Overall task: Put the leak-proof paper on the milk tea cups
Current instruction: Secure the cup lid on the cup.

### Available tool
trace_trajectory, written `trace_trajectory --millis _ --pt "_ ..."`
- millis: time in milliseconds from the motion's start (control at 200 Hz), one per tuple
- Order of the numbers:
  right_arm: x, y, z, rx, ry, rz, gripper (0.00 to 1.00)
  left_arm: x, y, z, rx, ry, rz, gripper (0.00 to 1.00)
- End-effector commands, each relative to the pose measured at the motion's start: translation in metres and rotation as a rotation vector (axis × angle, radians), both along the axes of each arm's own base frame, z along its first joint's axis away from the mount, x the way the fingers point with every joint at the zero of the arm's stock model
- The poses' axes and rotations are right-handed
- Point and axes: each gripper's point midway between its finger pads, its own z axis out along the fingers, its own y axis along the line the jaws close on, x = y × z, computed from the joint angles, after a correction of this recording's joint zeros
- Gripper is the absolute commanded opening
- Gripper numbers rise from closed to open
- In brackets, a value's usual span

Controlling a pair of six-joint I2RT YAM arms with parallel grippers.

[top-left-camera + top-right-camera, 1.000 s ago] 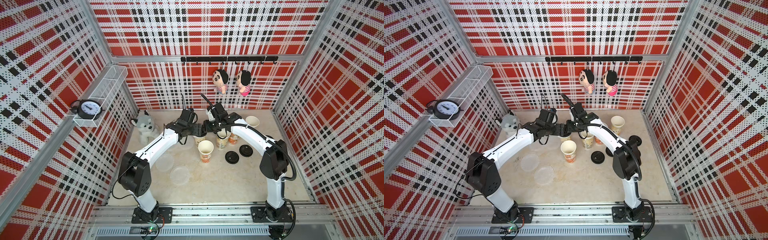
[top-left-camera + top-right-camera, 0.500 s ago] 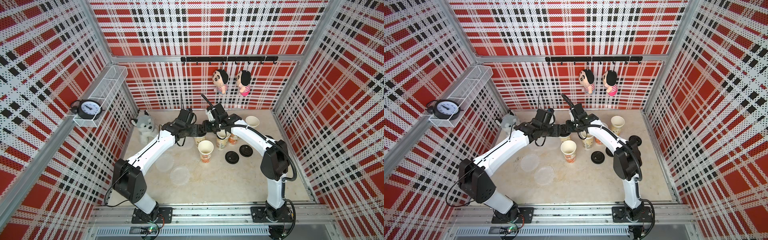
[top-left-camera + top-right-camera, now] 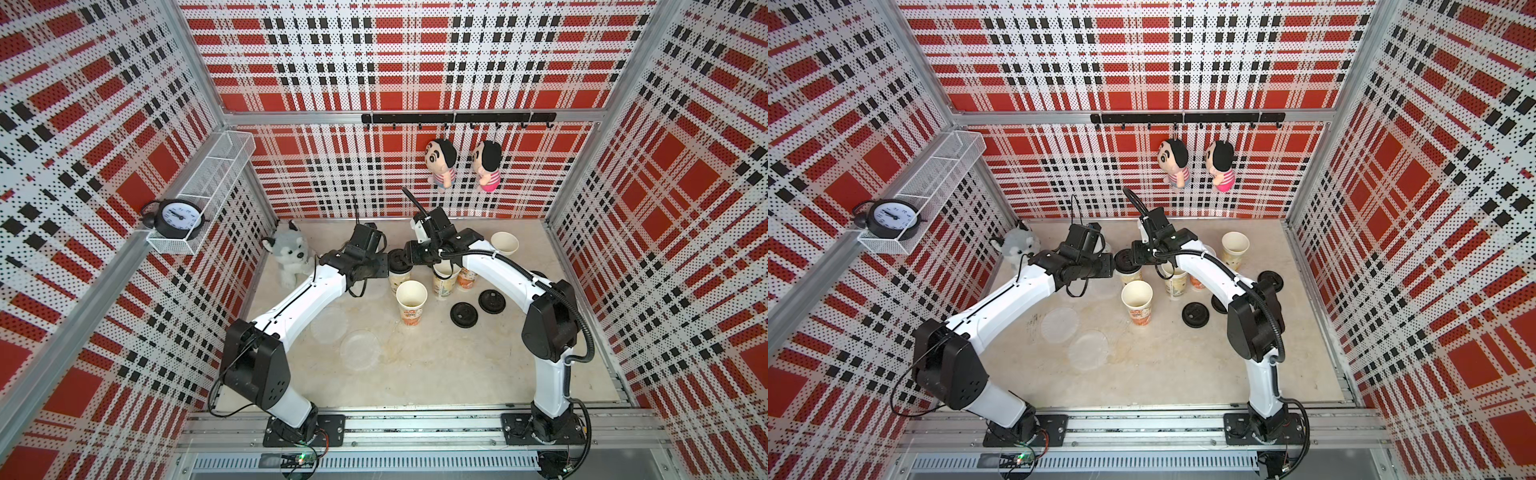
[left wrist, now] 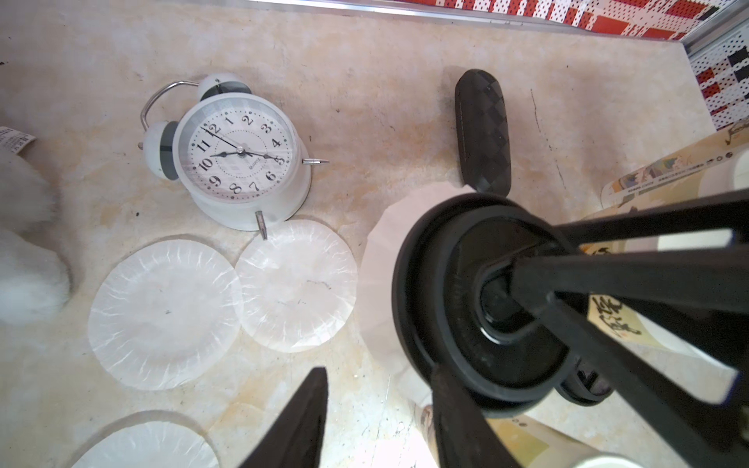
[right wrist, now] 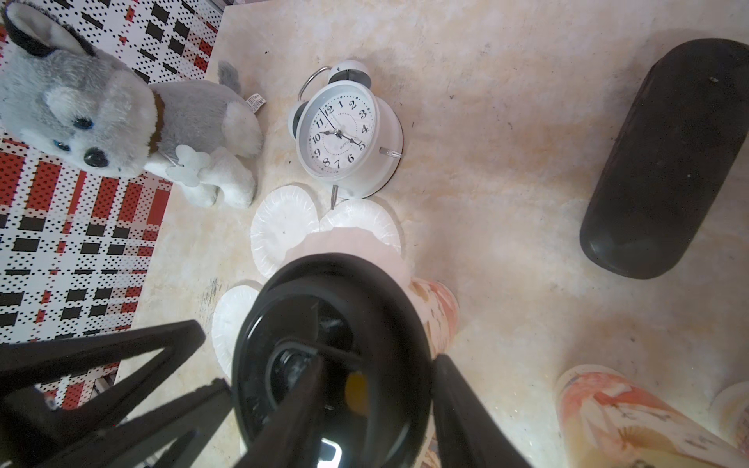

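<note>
A milk tea cup stands at the back with a leak-proof paper draped over its mouth. A black lid rests on that paper. My right gripper is shut on the lid, one finger in its recess and one outside the rim. My left gripper is open beside the same cup, one finger against the lid's edge. Loose papers lie flat on the table. Another cup stands uncovered in front, with more cups to the right.
Three black lids lie on the table right of the cups. A white alarm clock, a black oval case and a husky plush sit near the back. Two more papers lie at centre left.
The left arm's elbow has swung outward and its jaws have narrowed beside the lidded cup. The right arm has stayed put with the lid.
</note>
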Motion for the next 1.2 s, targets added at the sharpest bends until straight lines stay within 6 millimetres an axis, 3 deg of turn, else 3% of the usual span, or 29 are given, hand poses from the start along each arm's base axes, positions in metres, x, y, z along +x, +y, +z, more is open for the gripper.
trace_trajectory --millis 0,150,601,1192 --pt "-0.017 -0.013 -0.034 -0.09 0.094 0.003 0.45 0.01 -0.002 0.003 -0.03 -0.027 0.006 0.46" --pt "-0.019 -0.013 -0.038 -0.094 0.1 0.004 0.45 0.013 0.0 0.004 -0.04 -0.029 0.007 0.46" --pt "-0.022 -0.015 -0.045 -0.096 0.118 0.006 0.45 0.011 -0.003 -0.024 -0.038 0.021 -0.008 0.45" --pt "-0.036 -0.02 -0.072 -0.114 0.186 0.001 0.44 -0.061 0.011 -0.134 0.0 0.217 0.048 0.39"
